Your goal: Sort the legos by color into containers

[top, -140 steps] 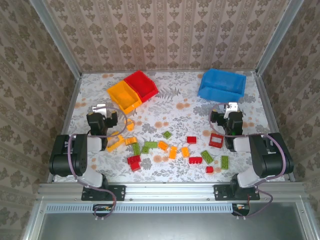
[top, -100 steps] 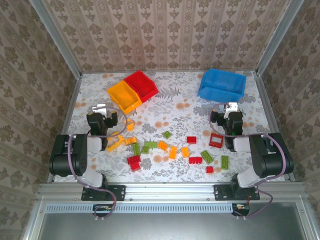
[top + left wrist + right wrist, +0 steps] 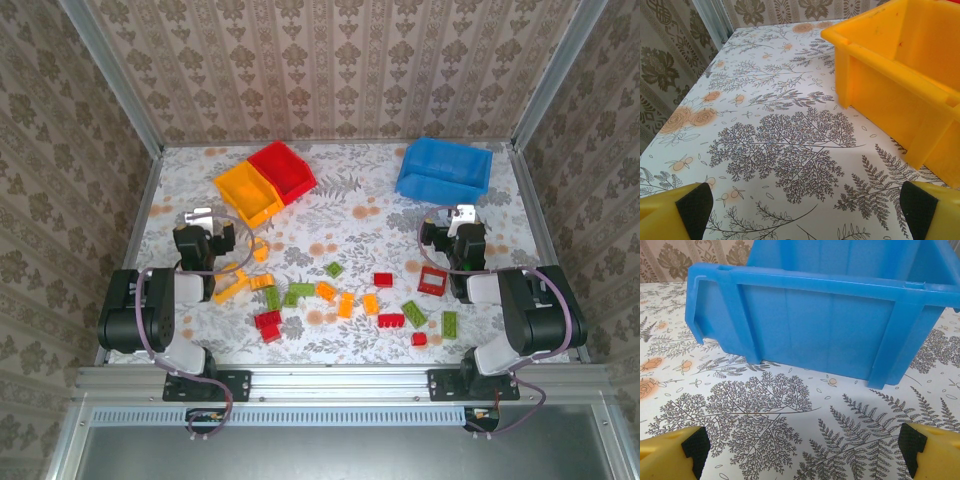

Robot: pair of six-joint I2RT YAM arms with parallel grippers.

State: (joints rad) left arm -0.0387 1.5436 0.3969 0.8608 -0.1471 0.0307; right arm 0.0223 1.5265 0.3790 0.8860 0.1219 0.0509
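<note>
Nothing has shifted since the earlier frames: both arms, all the bricks and all the bins sit exactly as they did.

From above, the left arm point(image 3: 135, 305) is folded back on itself with its elbow toward the near left edge. Its forearm reaches away, and the left claw point(image 3: 208, 222) sits low over the surface point(image 3: 350, 220), near the yellow bin point(image 3: 247, 193). The right arm point(image 3: 530, 310) mirrors it, and the right claw point(image 3: 456, 218) points at the blue bin point(image 3: 445, 170). That makes three bins: the yellow one and the red bin point(image 3: 283, 168) touch side by side at the far left, and the blue one stands alone at the far right. The legos point(image 3: 346, 303) lie scattered on the near half between the arms. I count roughly six red, five green and six or seven orange-yellow, though the left cluster is too tightly packed to be sure.

At the left wrist, the left claw point(image 3: 802, 207) is spread wide with nothing between its fingertips point(image 3: 670, 215), only bare floral surface point(image 3: 780, 135). The yellow bin point(image 3: 900, 75) stands just ahead to the right.

At the right wrist, the right claw point(image 3: 802, 447) is likewise released and empty. The blue bin point(image 3: 815, 325) stands straight ahead on the surface point(image 3: 790, 405).
</note>
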